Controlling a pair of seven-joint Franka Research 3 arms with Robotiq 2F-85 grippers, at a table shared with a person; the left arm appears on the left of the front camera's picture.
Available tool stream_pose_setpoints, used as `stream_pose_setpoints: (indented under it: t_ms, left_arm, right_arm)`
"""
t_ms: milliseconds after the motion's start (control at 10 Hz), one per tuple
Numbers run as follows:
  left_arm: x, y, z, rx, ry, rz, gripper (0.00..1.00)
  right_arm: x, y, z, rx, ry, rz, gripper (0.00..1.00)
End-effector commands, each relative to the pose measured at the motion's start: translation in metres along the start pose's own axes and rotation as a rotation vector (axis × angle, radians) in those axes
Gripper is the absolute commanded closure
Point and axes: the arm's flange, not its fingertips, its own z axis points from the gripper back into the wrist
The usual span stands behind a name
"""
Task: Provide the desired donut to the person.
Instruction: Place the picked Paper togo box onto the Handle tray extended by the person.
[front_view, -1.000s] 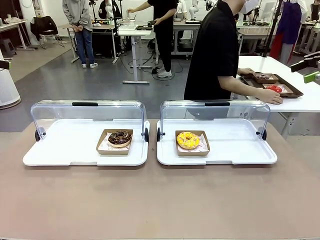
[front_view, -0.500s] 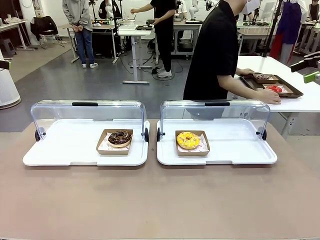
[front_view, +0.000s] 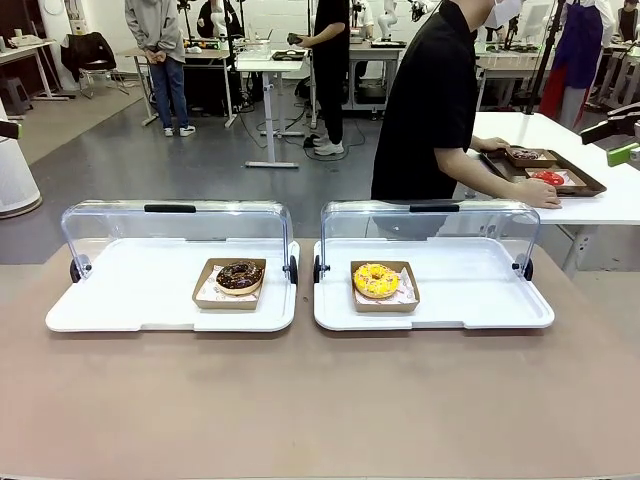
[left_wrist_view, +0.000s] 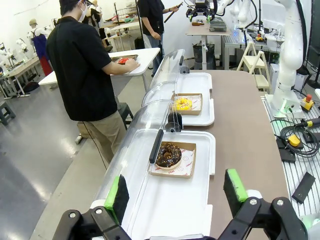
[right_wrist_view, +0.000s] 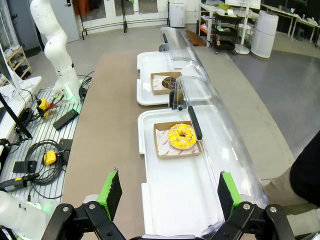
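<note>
Two donuts sit in open trays: chocolate (front_view: 239, 275) left, yellow (front_view: 376, 280) right; both grippers (left_wrist_view: 176, 197) (right_wrist_view: 166, 193) gape empty; person (front_view: 432, 105) faces away.

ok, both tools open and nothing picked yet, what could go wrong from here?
1. The person in the black top is turned to a side table, both hands on a brown tray, so no choice shows yet between the chocolate donut and the yellow sprinkled donut. A pick now would be a guess.
2. The clear hinged lids stand open behind each white tray; handing across could clip one.
3. Each donut sits in a light cardboard tray, which may slide or tip when gripped.
</note>
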Motion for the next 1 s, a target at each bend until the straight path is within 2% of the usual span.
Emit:
stream_pose_setpoints:
  t_ms: [0, 900]
  left_arm:
    - [0.0, -0.0012, 0.0011, 0.002, -0.002, -0.012, 0.0]
    - [0.0, -0.0012, 0.0011, 0.002, -0.002, -0.012, 0.0]
  right_arm:
    - [0.0006, 0.0003, -0.0001, 0.003, 0.005, -0.01, 0.0]
    - [0.0006, 0.0003, -0.0001, 0.003, 0.005, -0.01, 0.0]
